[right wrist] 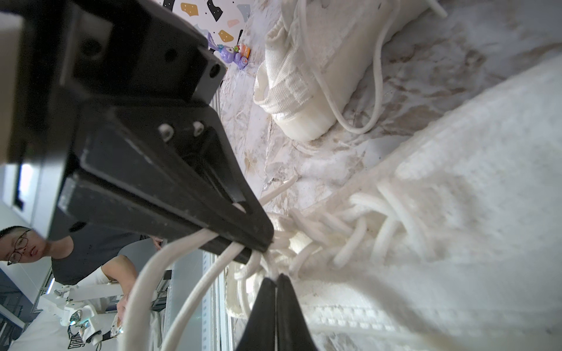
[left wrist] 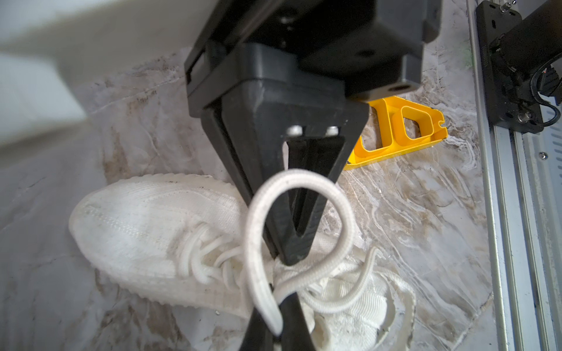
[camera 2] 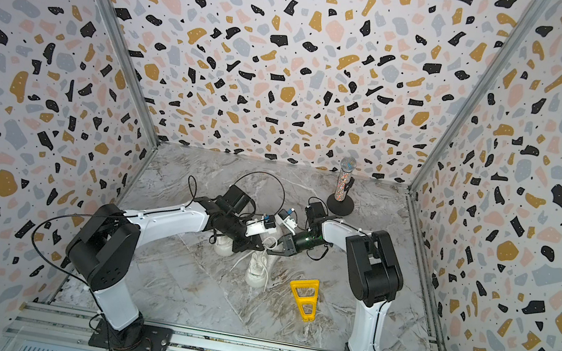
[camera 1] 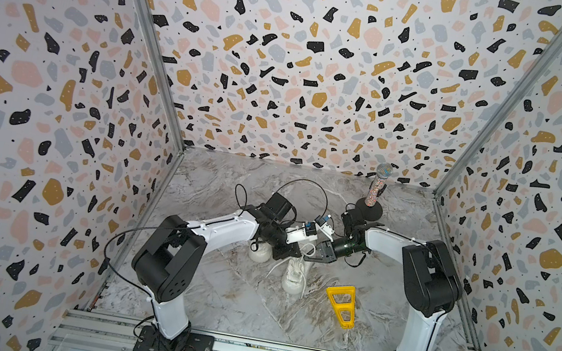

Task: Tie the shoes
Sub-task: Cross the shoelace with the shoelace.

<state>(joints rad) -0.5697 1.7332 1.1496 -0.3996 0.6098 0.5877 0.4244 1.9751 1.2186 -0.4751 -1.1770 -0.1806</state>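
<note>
the left gripper (left wrist: pixel 293 255) has its jaws drawn fully together; its tips press into the crossing of the laces (right wrist: pixel 188 291) over the tongue of the nearer shoe (camera 1: pixel 293 280), and a lace loop (left wrist: pixel 299 176) curls in front of the right gripper's fingers. whether a strand is pinched between those tips i cannot tell

the right gripper (right wrist: pixel 263 244) meets it tip to tip from the opposite side; its jaws stand all but closed, with two white strands running out between them, so it has hold of the laces

the shoes lie mid-table on the marble table (camera 1: pixel 211 297), between the two arms. the nearer shoe is directly under both grippers, with its heel toward the front rail. the second shoe (camera 1: pixel 259 254) sits just beside it on the left arm's side, partly hidden under that arm in both top views, its lace trailing loose on the marble

count: two grippers, two shoes, one yellow triangular frame (camera 1: pixel 340 304) near the nearer shoe on the right arm's side, one speckled microphone (camera 1: pixel 376 189) upright on a round black base near the back wall, one small purple toy (right wrist: pixel 232 56) seen only in the right wrist view
</note>
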